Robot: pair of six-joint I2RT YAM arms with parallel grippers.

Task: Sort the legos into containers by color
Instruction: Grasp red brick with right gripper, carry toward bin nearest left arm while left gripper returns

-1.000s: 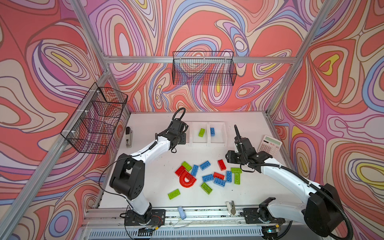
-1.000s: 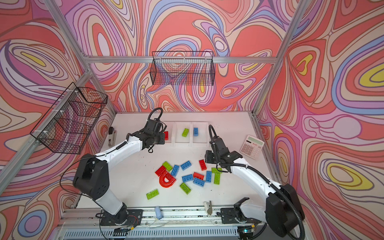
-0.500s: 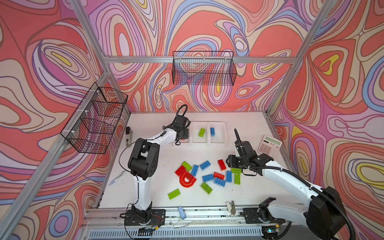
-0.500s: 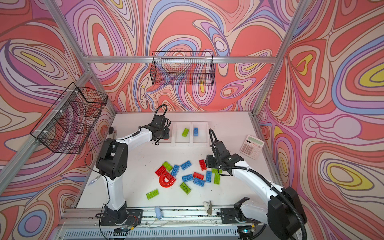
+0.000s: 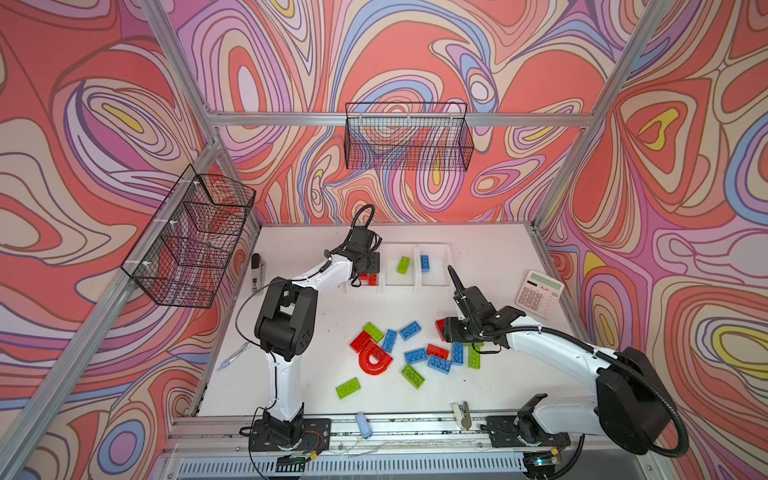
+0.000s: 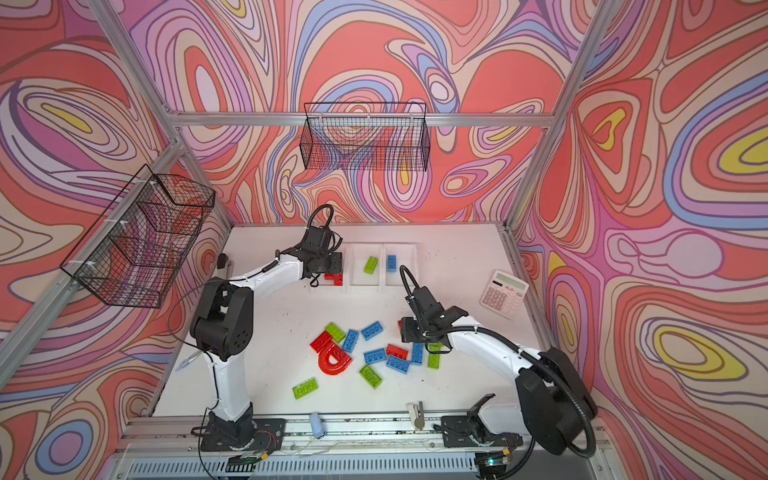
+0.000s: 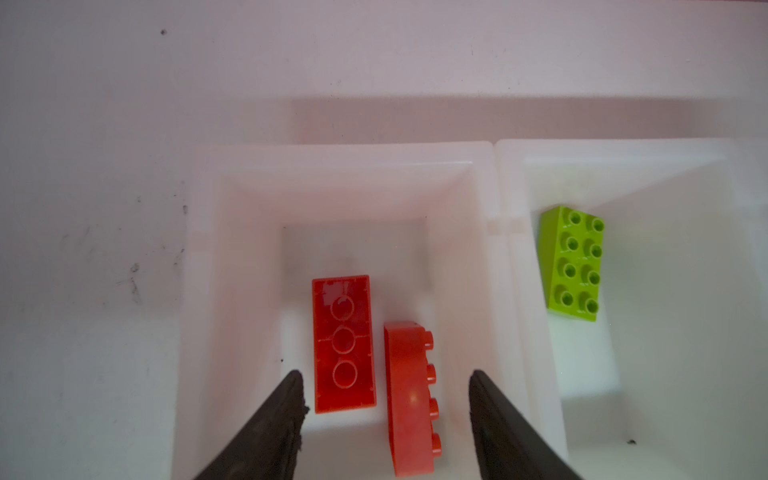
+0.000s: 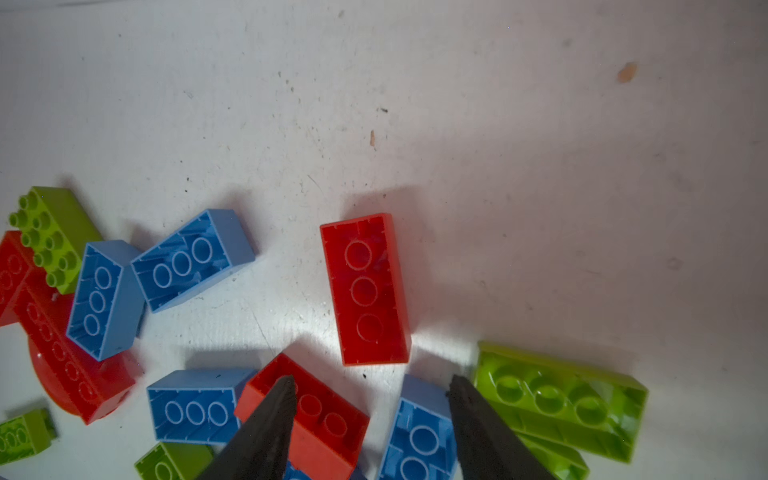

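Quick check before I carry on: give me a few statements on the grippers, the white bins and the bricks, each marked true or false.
1. The left gripper hangs open over the white plastic bin holding two red studded bricks. True.
2. The lime green studded brick shares that bin. False: it lies in the neighbouring white bin.
3. The right gripper clamps a blue brick. False: its jaws stand apart over loose bricks on the white table, gripping nothing.
4. The red arch-shaped piece lies on the table, outside the bins. True.
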